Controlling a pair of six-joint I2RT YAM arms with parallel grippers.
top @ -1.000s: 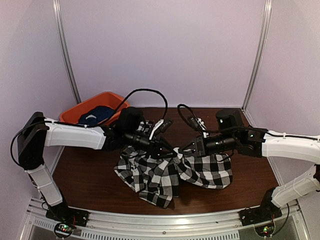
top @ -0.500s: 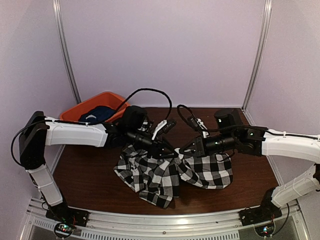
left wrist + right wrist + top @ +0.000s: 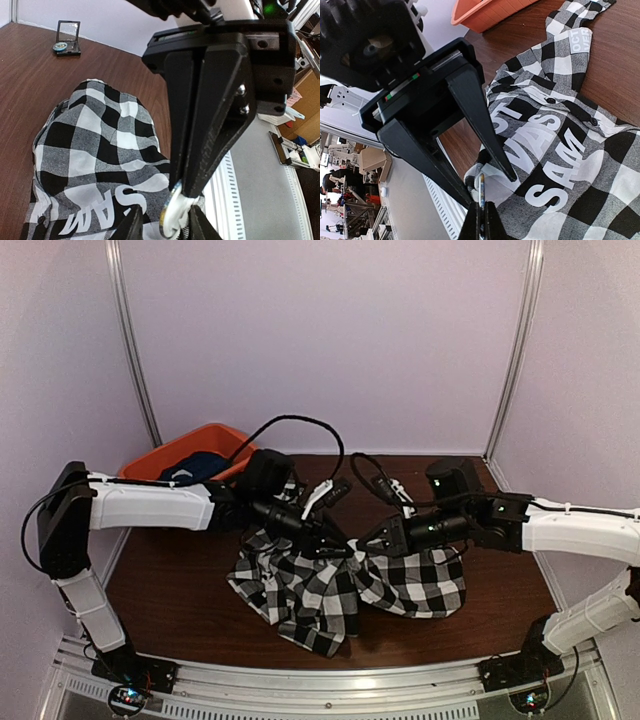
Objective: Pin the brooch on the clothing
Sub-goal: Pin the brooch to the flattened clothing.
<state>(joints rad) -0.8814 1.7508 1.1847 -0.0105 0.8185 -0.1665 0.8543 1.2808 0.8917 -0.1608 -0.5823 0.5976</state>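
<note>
Orange plastic at the far left is a bin [image 3: 210, 435] with a dark navy garment [image 3: 200, 465] in it; neither belongs to this step. Next comes the left gripper [image 3: 492, 191], its jaws partway apart in a narrow V with one tip on each side of the brooch [image 3: 481, 189]. Whether either pad touches it cannot be told. The brooch hangs over the middle of the table [image 3: 170, 590], just above the checked shirt [image 3: 300, 590] and near the white lettering [image 3: 545, 150] on its black panel. To its right, the right gripper [image 3: 186, 192] is clamped tight on the brooch's rim.

The step looks like a hand-over, or a steadying of the brooch between the two grippers before it goes into the cloth. Doing it well probably means the right gripper holds firm while the left gripper closes squarely on the flat faces. On the curved edge, a thin disc would likely slip out. The left gripper should come in slowly and catch no fold of shirt between pad and metal.

The brooch is a thin pale disc with a silvery rim, standing on edge rather than lying flat on the fabric. Its long axis carries on the line of the right gripper's fingers and points toward the left gripper, so it runs across the table from right to left. Which way the pin faces cannot be seen.
</note>
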